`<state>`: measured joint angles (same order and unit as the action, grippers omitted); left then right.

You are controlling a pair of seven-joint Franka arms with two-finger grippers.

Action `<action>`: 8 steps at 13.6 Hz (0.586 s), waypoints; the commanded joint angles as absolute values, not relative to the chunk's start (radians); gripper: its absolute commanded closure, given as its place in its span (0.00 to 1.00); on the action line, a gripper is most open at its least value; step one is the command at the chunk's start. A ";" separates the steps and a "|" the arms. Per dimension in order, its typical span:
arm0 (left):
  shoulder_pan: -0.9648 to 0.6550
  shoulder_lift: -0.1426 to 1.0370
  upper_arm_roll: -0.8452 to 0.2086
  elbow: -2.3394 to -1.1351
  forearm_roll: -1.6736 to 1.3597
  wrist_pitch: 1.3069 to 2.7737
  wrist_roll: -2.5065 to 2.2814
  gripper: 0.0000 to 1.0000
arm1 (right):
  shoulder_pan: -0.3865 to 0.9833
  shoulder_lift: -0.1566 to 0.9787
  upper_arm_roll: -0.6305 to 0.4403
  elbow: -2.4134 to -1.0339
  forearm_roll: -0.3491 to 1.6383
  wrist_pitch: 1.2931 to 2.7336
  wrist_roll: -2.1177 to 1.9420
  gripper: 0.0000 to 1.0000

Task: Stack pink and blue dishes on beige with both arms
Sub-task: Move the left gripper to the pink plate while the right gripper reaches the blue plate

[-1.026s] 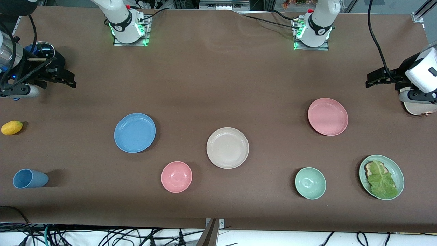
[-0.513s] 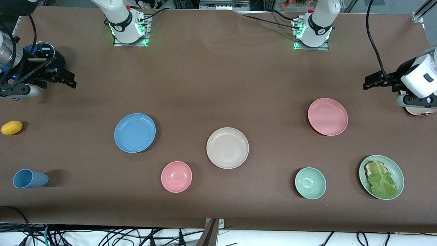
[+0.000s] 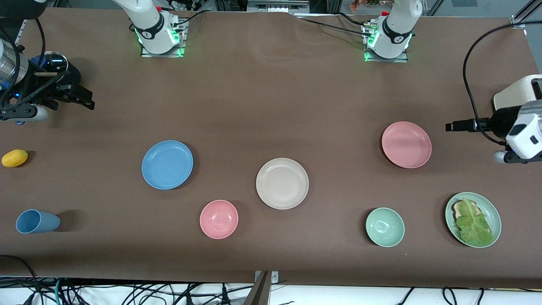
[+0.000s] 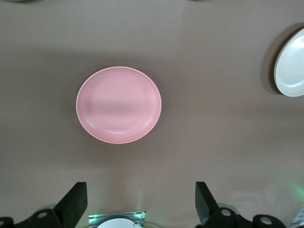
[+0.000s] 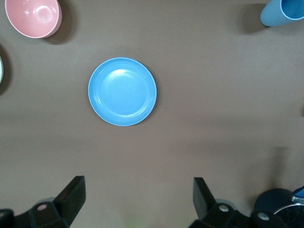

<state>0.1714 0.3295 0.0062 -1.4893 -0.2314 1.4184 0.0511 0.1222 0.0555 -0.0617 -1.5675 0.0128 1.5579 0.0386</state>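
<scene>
Both grippers aloft with jaws apart, nothing held; all three plates lie separate on the table.

Left gripper (image 4: 138, 204) hangs near the pink plate (image 3: 406, 144), the right gripper (image 5: 137, 202) well apart from the blue plate (image 3: 167, 164). The beige plate (image 3: 282, 183) sits between them, nearer the front camera.
</scene>
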 commanded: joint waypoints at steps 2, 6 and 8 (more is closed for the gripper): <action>0.143 0.356 -0.009 -1.471 -0.227 1.402 0.052 0.00 | 0.120 0.063 -0.058 -1.551 0.014 1.574 0.037 0.00; 0.135 0.412 -0.009 -1.476 -0.198 1.411 0.173 0.00 | 0.130 0.173 -0.055 -1.543 0.014 1.602 0.029 0.00; 0.138 0.442 -0.009 -1.488 -0.174 1.443 0.210 0.00 | 0.132 0.184 -0.057 -1.516 0.014 1.597 0.028 0.00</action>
